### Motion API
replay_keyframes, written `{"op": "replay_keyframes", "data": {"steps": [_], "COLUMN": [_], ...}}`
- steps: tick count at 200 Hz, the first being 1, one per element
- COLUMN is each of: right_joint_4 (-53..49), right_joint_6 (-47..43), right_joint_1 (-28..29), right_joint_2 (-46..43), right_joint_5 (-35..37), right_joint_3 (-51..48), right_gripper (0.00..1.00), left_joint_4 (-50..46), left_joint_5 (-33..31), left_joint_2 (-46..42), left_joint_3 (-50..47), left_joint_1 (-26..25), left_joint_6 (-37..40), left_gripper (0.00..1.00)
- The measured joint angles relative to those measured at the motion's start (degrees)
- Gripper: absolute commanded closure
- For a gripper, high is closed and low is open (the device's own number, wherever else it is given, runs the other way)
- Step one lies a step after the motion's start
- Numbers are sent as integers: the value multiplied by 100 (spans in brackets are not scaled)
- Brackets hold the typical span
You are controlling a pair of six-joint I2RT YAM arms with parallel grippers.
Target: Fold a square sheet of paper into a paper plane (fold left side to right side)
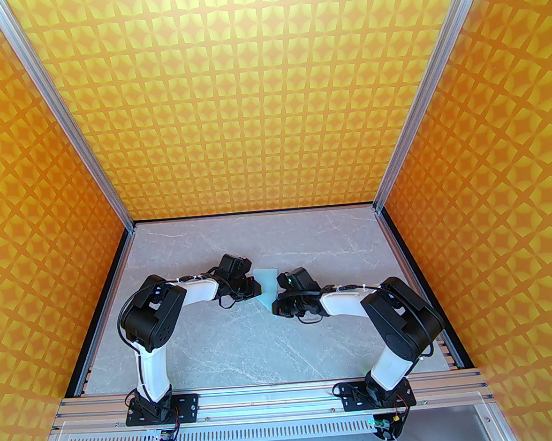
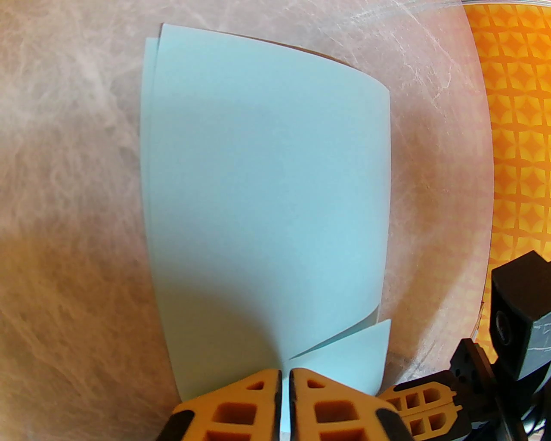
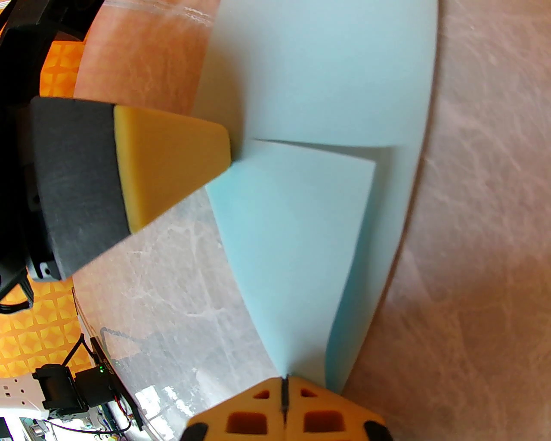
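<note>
Square sheet of paper [image 1: 266, 286]: where is it kept?

On the marble table [image 1: 209, 341], doubled over. Its left edge is pinched by the left gripper [image 2: 285, 374], its near corner by the right gripper [image 3: 284, 383], probably so the layers are kept aligned for creasing.

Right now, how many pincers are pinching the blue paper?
2. The left pincer grips the folded paper sheet on its left side. The right pincer grips its near corner.
</note>
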Motion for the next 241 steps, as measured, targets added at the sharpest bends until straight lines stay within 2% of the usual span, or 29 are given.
{"op": "replay_keyframes", "data": {"steps": [43,100,141,241], "right_joint_4": [-111,-61,216,385], "right_joint_6": [-20,-55,-66,-81], "right_joint_1": [0,-4,-4,39], "right_joint_2": [457,892,664,-256], "right_joint_5": [-31,-157,-203,-243], "right_joint_3": [726,848,444,-713], "right_gripper": [100,100,100,100], "left_joint_4": [-9,-52,-269,-479], "left_joint_5": [0,-2,2,24], "left_joint_2": [2,17,131,258], "left_joint_3": [9,39,243,470], "left_joint_1": [0,0,-7,-17], "left_joint_6": [-15,-22,-131,-251], "left_gripper": [88,89,97,98]}}
